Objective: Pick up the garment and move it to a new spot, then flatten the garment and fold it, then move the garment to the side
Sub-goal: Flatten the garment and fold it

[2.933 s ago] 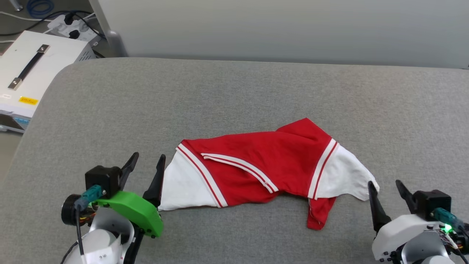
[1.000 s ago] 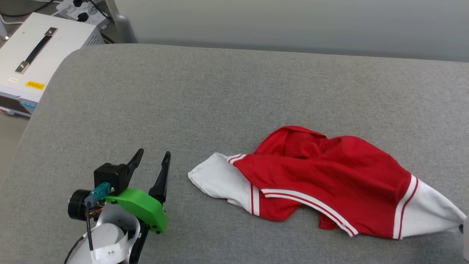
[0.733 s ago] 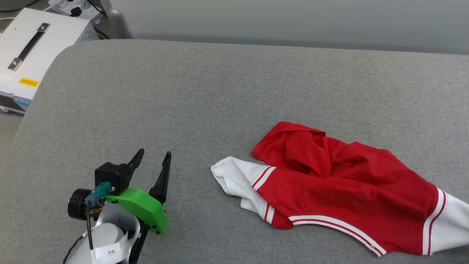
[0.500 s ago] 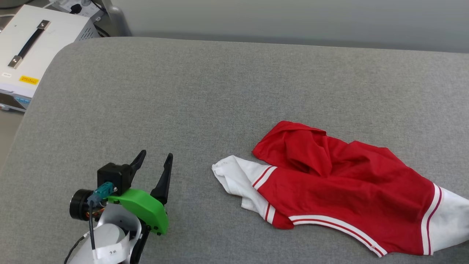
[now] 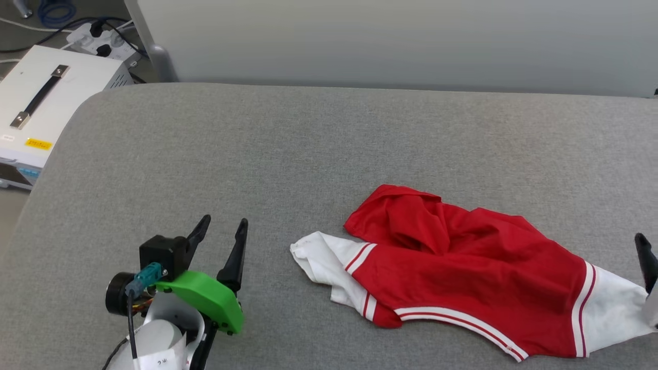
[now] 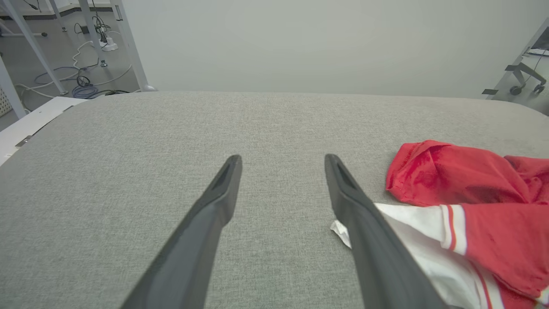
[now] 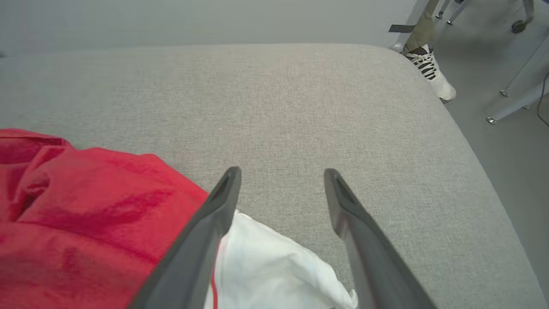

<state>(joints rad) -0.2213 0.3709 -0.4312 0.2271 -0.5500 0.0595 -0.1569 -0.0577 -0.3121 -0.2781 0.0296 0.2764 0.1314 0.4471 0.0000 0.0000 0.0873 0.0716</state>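
Note:
The garment [image 5: 462, 277] lies crumpled on the grey padded table [image 5: 308, 144], right of the middle, one white sleeve pointing left and the other at the far right. My left gripper [image 5: 224, 226] stands open a little left of the left sleeve, touching nothing. In the left wrist view the left gripper [image 6: 282, 159] has bare table between its fingers and the garment [image 6: 472, 206] to its right. My right gripper [image 7: 282, 172] is open above the right white sleeve [image 7: 266, 262], which lies loose low between its fingers. One right finger [image 5: 645, 259] shows at the head view's right edge.
A white box with a black handle [image 5: 46, 97] and a power strip [image 5: 97, 36] sit off the table's far-left corner. A pale wall panel runs behind the table. A person's shoe [image 7: 431, 73] stands on the floor past the table's rounded right corner.
The garment was dragged from the middle of the table to the right by its right sleeve. My right gripper has since opened and let the sleeve go. The head camera shifted; the left gripper stayed open.

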